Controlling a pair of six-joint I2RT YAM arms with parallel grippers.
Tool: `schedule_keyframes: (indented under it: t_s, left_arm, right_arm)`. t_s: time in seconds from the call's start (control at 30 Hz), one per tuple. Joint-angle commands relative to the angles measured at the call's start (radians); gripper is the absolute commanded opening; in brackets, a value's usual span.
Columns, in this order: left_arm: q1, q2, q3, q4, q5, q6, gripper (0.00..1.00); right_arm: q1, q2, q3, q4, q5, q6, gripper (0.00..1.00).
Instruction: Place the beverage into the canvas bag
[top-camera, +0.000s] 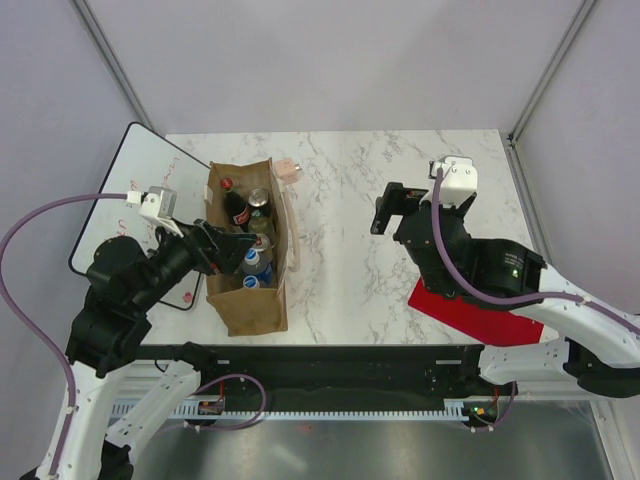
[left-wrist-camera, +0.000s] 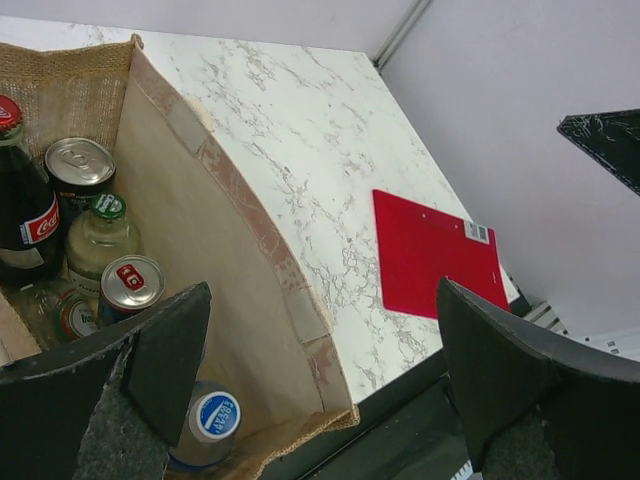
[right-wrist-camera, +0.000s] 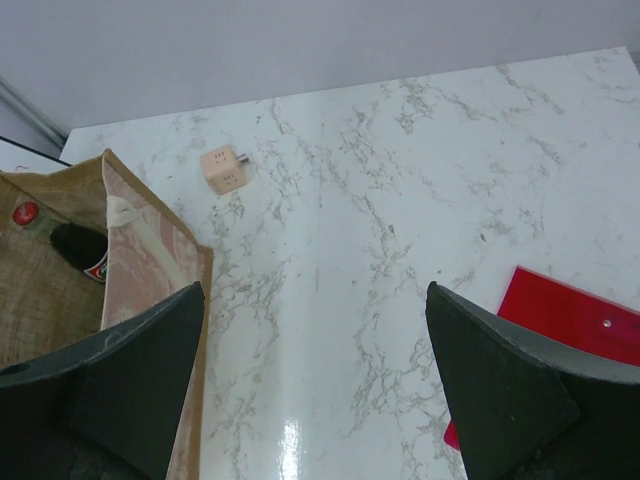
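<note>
At the bottom of the top view, the near end of the canvas bag (top-camera: 252, 312) stood at the lower left of centre. Its long axis ran up the frame, from the near edge of the surface (top-camera: 350, 260) toward the far one. The left tool (top-camera: 215, 243) hung just above the bag's left rim, about midway along it, with its fingers wide apart and nothing between them. In the left wrist view a blue-capped bottle (left-wrist-camera: 213, 417) stood directly under the left finger, at the bag's near end. Beyond it, up that frame, came a red-topped can (left-wrist-camera: 131, 278), a green-capped bottle (left-wrist-camera: 105, 225), a silver can (left-wrist-camera: 80, 163) and a cola bottle (left-wrist-camera: 25, 215), all upright inside the bag. Every drink in view sat within its walls, so the placing looked done. The move to come likely turned on lifting the left tool straight up, clear of the rim and the bottle necks below it. To the lower right lay a red board (top-camera: 470, 315) flat on the surface. Above it the right tool (top-camera: 388, 208) hovered at the right of centre, also spread wide and empty, well apart from the bag, which made the left arm much the nearer one. Farthest off, a small pink socket cube (right-wrist-camera: 225, 167) lay just beyond the bag's far end.
</note>
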Motion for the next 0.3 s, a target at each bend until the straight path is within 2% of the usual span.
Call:
schedule_keyframes:
  t_s: [0.0, 0.27]
  left_arm:
    - [-0.001, -0.013, -0.012, 0.095, 0.014, -0.010, 0.99]
    - [-0.001, -0.001, -0.039, 0.095, 0.068, 0.007, 0.99]
  right_arm:
    - [0.000, 0.027, 0.042, -0.024, 0.074, 0.012, 0.98]
    - [-0.002, 0.112, 0.083, -0.026, 0.055, 0.009, 0.98]
